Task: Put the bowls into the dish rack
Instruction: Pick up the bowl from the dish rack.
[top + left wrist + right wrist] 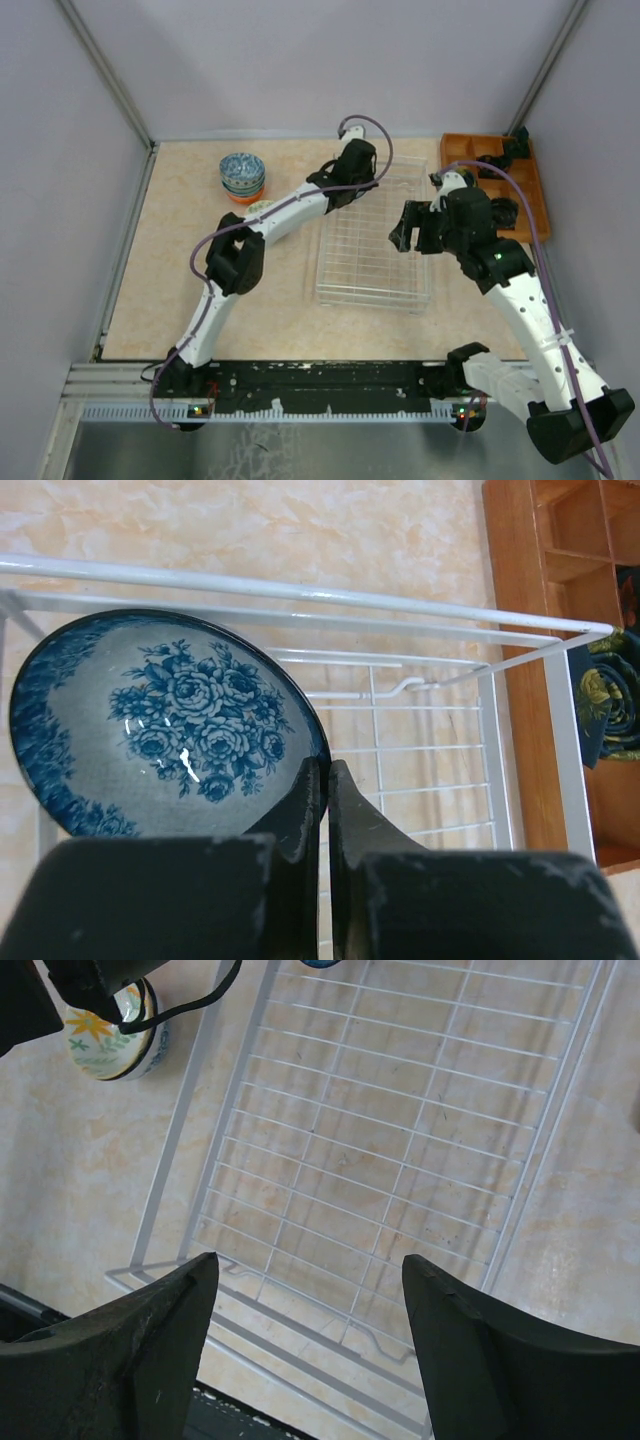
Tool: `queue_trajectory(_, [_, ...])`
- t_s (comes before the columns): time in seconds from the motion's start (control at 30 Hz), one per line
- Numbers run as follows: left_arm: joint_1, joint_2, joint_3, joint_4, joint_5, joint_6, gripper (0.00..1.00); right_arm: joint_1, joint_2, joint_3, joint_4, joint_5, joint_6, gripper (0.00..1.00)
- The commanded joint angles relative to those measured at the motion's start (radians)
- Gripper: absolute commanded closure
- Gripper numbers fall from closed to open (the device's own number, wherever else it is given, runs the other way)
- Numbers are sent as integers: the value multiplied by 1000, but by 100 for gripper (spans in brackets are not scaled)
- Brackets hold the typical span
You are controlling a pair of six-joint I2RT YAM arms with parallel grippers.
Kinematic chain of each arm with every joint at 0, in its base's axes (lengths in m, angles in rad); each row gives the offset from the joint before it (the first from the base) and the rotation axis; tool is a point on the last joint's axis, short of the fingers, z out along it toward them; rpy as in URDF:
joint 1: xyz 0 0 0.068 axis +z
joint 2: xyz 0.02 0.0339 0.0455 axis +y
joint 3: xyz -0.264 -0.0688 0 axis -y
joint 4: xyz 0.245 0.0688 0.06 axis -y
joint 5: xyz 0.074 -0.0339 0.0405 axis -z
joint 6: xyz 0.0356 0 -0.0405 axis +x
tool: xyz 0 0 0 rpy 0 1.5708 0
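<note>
A white bowl with blue roses (160, 720) hangs tilted over the far left corner of the dish rack (400, 602). My left gripper (325, 772) is shut on the bowl's dark rim. From above, the left gripper (352, 178) hides that bowl at the far end of the dish rack (372, 255). A stack of blue-patterned bowls (242, 175) with an orange one at the bottom stands left of the rack. A green-and-yellow patterned bowl (110, 1025) sits beside the rack's left side. My right gripper (310, 1270) hovers open over the dish rack (400, 1140), nothing between its fingers.
An orange wooden compartment tray (495, 180) stands at the back right, close to the rack's right side, with black items in it. One dark item with yellow flowers (605, 695) lies in the tray (525, 680). The right gripper (405, 228) hangs above the rack's right edge.
</note>
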State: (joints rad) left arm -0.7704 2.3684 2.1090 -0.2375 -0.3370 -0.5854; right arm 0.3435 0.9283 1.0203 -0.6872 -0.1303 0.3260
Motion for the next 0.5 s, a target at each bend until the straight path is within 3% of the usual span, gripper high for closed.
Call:
queue_trajectory(0.0, [-6,-103,-87,38,12,4,100,-8,-23,5,36,-17,4,25])
queue_trajectory(0.33, [-6,-245,-227,65,129,46,100,-8,-30,17,26,-35,5,26])
queue_trajectory(0.47, [-5,-342,-349,121,161,29,100,-8,-36,23,20,-41,7,26])
